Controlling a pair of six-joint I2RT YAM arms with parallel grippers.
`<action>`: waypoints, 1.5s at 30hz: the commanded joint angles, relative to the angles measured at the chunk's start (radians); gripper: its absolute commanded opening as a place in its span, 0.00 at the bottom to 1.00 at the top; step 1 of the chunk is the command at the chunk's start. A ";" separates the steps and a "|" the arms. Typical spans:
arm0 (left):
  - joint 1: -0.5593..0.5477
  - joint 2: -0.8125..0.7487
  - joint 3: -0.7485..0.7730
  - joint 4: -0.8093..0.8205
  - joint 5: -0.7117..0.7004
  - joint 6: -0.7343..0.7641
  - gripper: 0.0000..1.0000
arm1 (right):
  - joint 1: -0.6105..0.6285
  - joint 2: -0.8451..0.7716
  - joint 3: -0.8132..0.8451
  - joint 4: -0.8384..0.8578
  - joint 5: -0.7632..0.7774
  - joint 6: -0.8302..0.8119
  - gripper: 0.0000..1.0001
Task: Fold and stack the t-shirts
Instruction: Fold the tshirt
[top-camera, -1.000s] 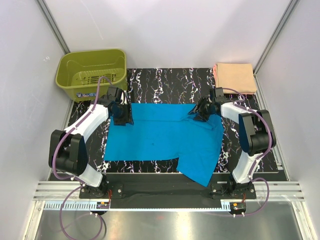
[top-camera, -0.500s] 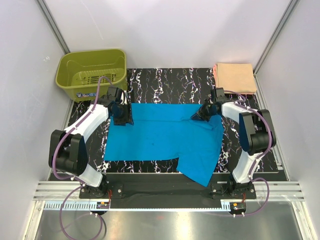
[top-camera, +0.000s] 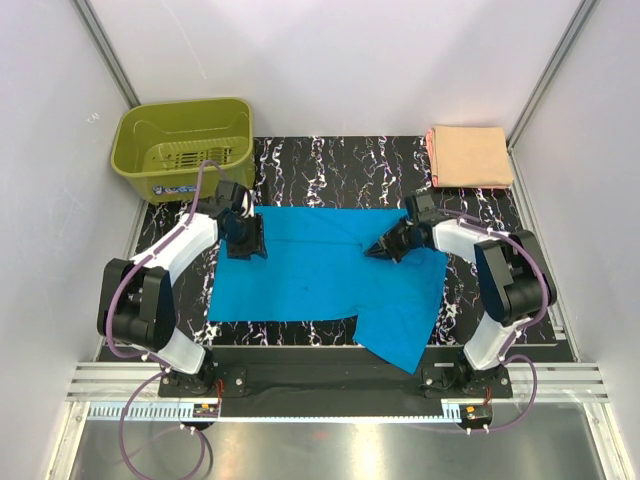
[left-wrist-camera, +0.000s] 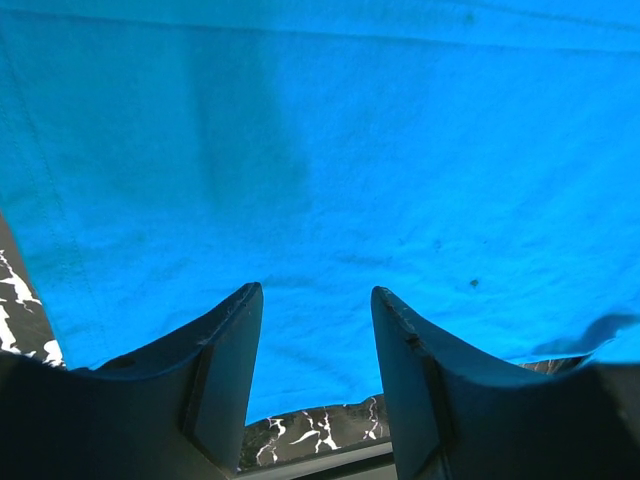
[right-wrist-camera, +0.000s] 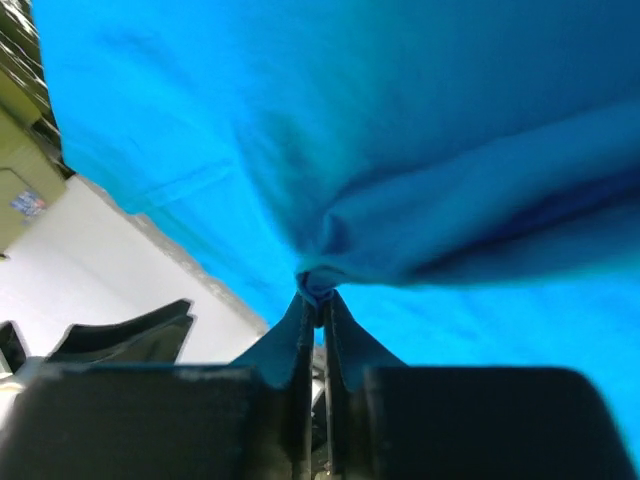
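The turquoise-blue t-shirt (top-camera: 320, 275) lies spread on the black marbled mat, one sleeve hanging toward the front right. My right gripper (top-camera: 380, 250) is shut on a pinched fold of it (right-wrist-camera: 318, 282) and has pulled it inward over the shirt. My left gripper (top-camera: 248, 240) is open over the shirt's far left corner; the blue cloth (left-wrist-camera: 320, 180) lies past its fingers (left-wrist-camera: 225, 370) and none is between them. The peach-orange t-shirt (top-camera: 468, 155) lies folded at the far right corner.
An olive-green basket (top-camera: 185, 145) stands at the far left corner. The black marbled mat (top-camera: 330, 160) covers the table between white walls. A metal rail runs along the near edge by the arm bases.
My right gripper moved left and toward the front, dragging a pinched fold of the shirt inward. My left gripper shifted slightly toward the front over the far left corner.
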 joint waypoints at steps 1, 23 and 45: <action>0.003 -0.039 -0.016 0.033 0.035 0.018 0.53 | 0.070 -0.086 -0.035 0.014 -0.003 0.189 0.15; -0.307 0.081 0.088 0.514 0.164 -0.224 0.52 | -0.229 -0.186 0.157 -0.239 0.313 -0.529 0.13; -0.485 0.415 0.507 0.352 0.041 -0.054 0.62 | -0.267 -0.111 0.152 -0.317 0.193 -0.675 0.52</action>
